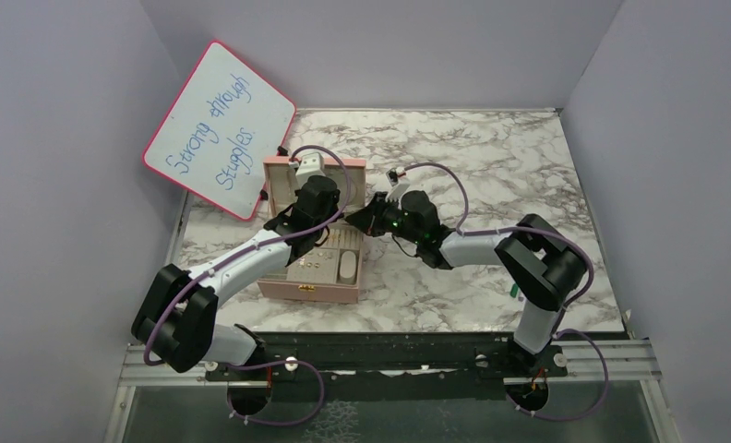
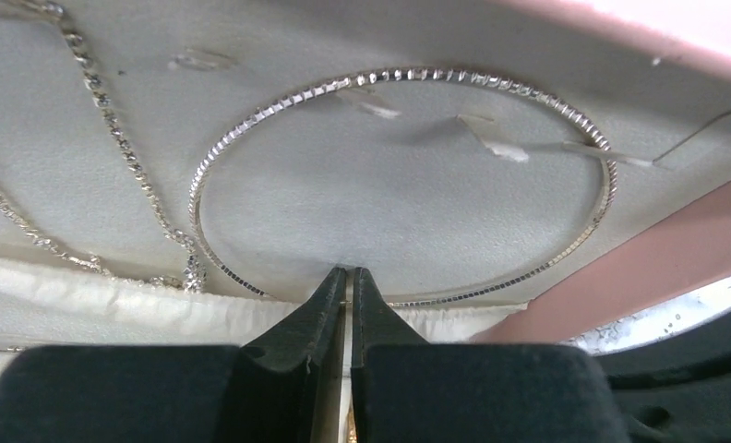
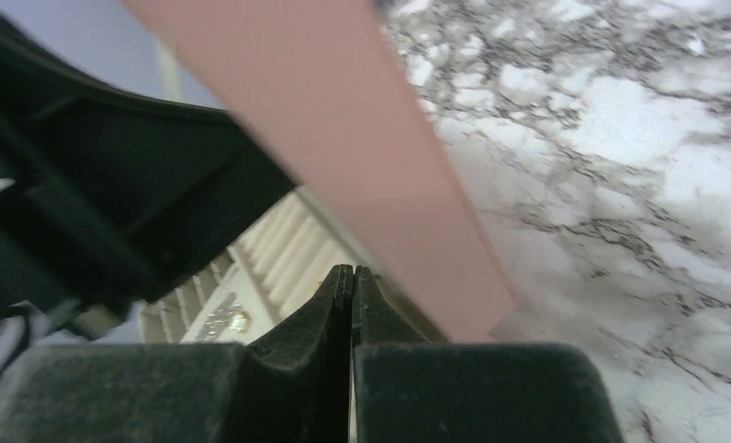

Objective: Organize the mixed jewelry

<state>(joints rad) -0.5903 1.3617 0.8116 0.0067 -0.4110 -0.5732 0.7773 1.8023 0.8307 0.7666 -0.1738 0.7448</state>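
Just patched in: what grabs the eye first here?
A pink-framed whiteboard reading "Strong through struggles" leans at the back left, behind the open pink jewelry box mid-table. The left wrist view shows a silver bangle on grey lining, the left gripper nearly closed at its lower edge.

Pink box (image 1: 311, 291), whiteboard (image 1: 219, 129), marble table (image 1: 491, 166)

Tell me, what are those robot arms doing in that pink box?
They are sorting jewelry in the open pink box. The left end effector reaches into the lid and looks pinched shut on a thin silver hoop lying against the grey lining, with a silver chain beside it. The right end effector is shut and empty, next to the box's right wall.
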